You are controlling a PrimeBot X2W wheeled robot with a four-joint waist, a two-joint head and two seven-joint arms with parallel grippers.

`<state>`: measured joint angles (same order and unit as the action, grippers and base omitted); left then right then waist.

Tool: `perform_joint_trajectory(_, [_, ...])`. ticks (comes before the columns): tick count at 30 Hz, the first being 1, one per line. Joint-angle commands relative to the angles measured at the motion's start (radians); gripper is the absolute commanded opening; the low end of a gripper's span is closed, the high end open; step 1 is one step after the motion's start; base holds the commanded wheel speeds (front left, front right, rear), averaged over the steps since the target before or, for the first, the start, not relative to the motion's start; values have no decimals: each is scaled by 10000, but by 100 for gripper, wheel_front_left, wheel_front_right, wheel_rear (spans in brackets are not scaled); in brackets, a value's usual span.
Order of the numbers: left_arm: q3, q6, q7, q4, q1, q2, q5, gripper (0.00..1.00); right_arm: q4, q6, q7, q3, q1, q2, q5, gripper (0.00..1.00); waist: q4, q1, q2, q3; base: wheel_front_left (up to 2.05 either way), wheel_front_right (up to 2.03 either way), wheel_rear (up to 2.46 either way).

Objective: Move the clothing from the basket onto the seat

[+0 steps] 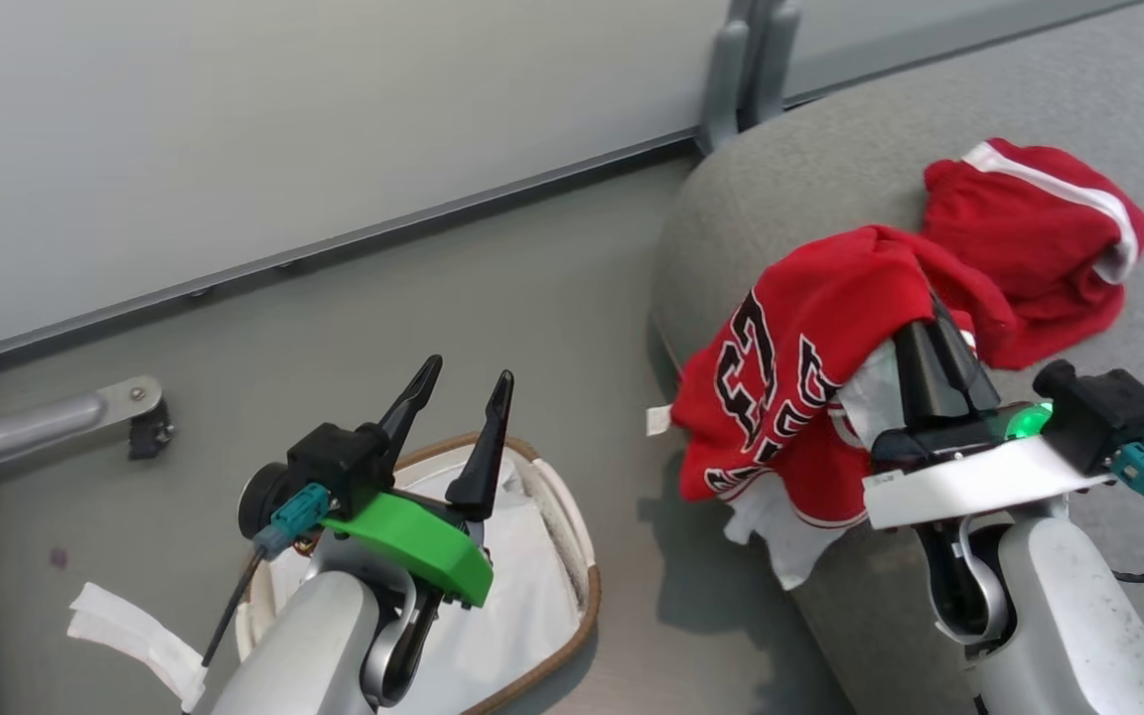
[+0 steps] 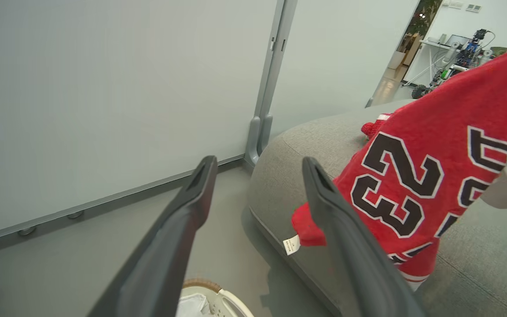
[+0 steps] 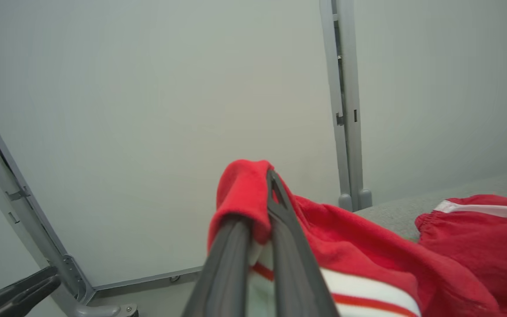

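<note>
Floor: grey, running up to a pale wall panel.
Basket: on the floor, holding its white liner.
Left gripper: above the basket, fingers spread, nothing between them.
Right gripper: pinched tight on the red jersey.
Jersey: draped over the grey seat corner.
Shorts: on the seat, touching the jersey.

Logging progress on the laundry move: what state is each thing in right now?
left pincer, open, above the basket
right pincer, shut on the jersey
jersey, pinched, hanging over the seat edge
shorts, crumpled on the seat
basket, on the floor, liner showing inside
</note>
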<state>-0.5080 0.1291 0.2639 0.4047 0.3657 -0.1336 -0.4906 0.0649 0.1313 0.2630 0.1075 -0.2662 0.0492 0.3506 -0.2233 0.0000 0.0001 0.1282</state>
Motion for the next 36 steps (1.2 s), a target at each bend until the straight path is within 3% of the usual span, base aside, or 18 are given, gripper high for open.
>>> perform_joint_trajectory(1, [17, 20, 9, -30, -111, -84, 89, 100, -172, -11, 26, -143, 96, 34, 128, 0, -1600, 0, -1, 312, 0, 0, 0])
perform_joint_trajectory(8, [-64, 20, 9, -98, -135, -152, 211, 100, -571, -11, 26, -698, 99, 31, 178, 0, -2912, 0, -1, 574, 0, 0, 0])
perform_joint_trajectory(15, [-825, 20, 9, 49, 390, -155, 4, 100, -1243, -11, 26, -1675, 207, 25, -46, 0, -3122, 0, -1, 961, 0, 0, 0])
perform_joint_trajectory(20, [-1175, 20, 8, 107, 674, -260, -124, 100, -1583, -11, 26, -1868, -585, 56, -1053, 0, -3181, 0, -1, 1247, 0, 0, 0])
perform_joint_trajectory(30, [-1291, 20, 8, -44, 858, -810, -112, 100, -589, -11, 25, -1672, -4108, 2050, -2144, 0, -3135, 0, -1, 2152, 0, 0, 0])
perform_joint_trajectory(36, [-1613, 20, 8, -279, 1261, -1134, -7, 100, 535, -12, 25, -2085, -6400, 3044, -2901, 0, -2517, 0, -1, 2970, 0, 0, 0])
